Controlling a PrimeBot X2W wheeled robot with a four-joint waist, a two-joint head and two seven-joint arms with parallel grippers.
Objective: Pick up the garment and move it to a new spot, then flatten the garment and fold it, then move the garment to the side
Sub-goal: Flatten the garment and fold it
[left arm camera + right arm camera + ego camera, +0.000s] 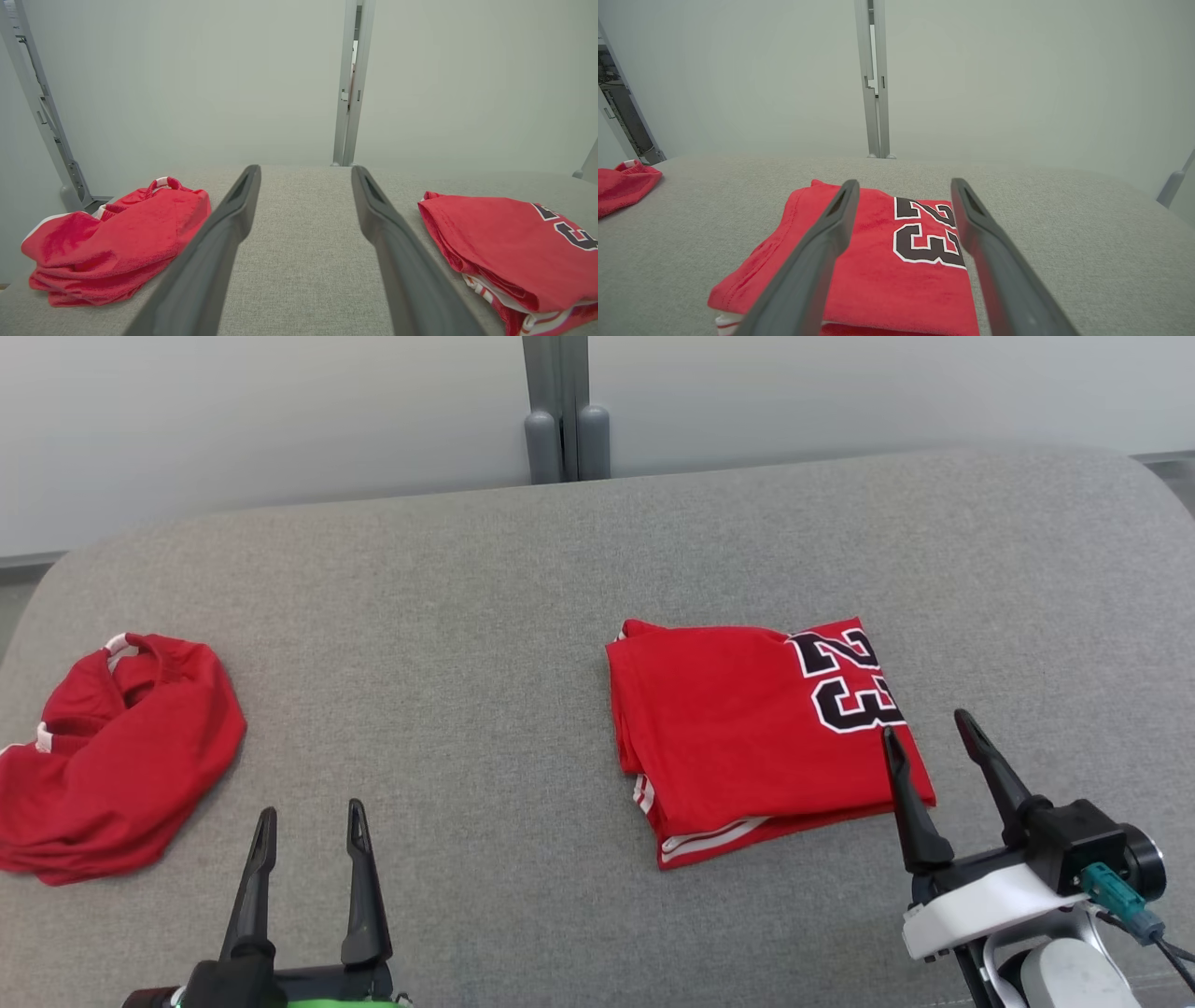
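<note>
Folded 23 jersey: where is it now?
Head view: the folded jersey lies right of centre on the grey surface, its near corner by the open right hand, far from the crumpled red garment at left.

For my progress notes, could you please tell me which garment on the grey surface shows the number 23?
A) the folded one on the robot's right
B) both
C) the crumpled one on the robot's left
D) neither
A: the black 23 sits on the folded jersey by the right gripper, while the crumpled garment is plain red with white trim.
</note>
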